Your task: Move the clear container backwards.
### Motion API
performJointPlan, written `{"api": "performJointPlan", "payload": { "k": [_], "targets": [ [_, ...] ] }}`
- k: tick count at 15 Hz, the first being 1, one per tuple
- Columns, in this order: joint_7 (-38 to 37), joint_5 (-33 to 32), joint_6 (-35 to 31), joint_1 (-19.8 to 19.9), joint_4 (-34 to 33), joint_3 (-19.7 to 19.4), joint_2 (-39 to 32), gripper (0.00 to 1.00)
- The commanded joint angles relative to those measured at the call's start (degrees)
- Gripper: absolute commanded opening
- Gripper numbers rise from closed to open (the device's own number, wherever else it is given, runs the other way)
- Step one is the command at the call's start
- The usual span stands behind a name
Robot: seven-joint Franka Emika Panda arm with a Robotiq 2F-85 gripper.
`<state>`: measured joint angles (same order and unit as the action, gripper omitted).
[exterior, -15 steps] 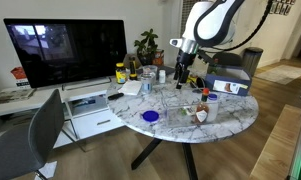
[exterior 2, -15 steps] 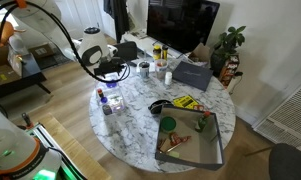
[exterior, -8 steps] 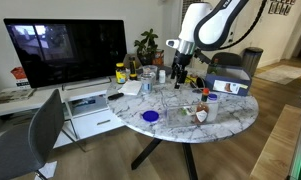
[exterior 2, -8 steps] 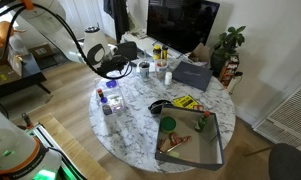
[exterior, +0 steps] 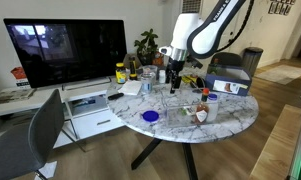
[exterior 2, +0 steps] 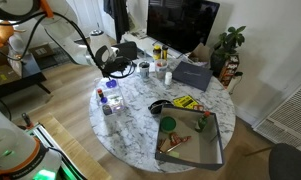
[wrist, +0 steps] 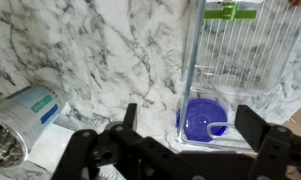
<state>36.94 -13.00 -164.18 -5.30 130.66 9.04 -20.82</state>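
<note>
Leftmost, off the counter [exterior: 230,118]: grey chair [exterior: 45,130]; dark television [exterior: 65,45] on a white stand.
- counter: round, white marble with grey veins, on a dark foot.
- yellow-lidded jar [exterior: 120,73]: upright, at the counter's far left edge.
- blue dish [exterior: 150,116]: flat and round, at the near left edge, well apart from the yellow-lidded jar.
- hand [exterior: 175,76]: hangs from the white arm above the far middle of the counter, pointing down. In the wrist view its two dark fingers [wrist: 130,120] stand spread wide, with nothing gripped.
- small bottles [exterior: 202,105]: a cluster right of the hand, toward the near right edge.
- grey box [exterior: 228,84]: at the far right edge.

Wrist view, left to right:
- labelled canister [wrist: 25,118]: white and teal print, on the marble at the lower left corner of the view.
- clear container [wrist: 225,60]: upright on the marble, right of centre, just ahead of the hand. Its walls are see-through and the blue at the base is the separate dish. The finger at the right of this view overlaps its lower corner; whether they touch cannot be told.
</note>
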Motion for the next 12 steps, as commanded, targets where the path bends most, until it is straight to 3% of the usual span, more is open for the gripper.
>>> {"api": "performJointPlan", "payload": {
  "k": [1,2,3,12],
  "targets": [
    [-0.89,-1.44,2.31,0.33,-4.23,0.42,-4.89,1.00],
    [-0.69,-1.53,2.23,0.49,-4.96,0.41,-5.91,0.83],
    [-0.87,-1.64,2.28,0.46,-5.62,0.25,-6.80,0.73],
    [-0.76,-1.34,5.91,0.91,-8.24,0.47,-9.52,0.04]
  ]
}}
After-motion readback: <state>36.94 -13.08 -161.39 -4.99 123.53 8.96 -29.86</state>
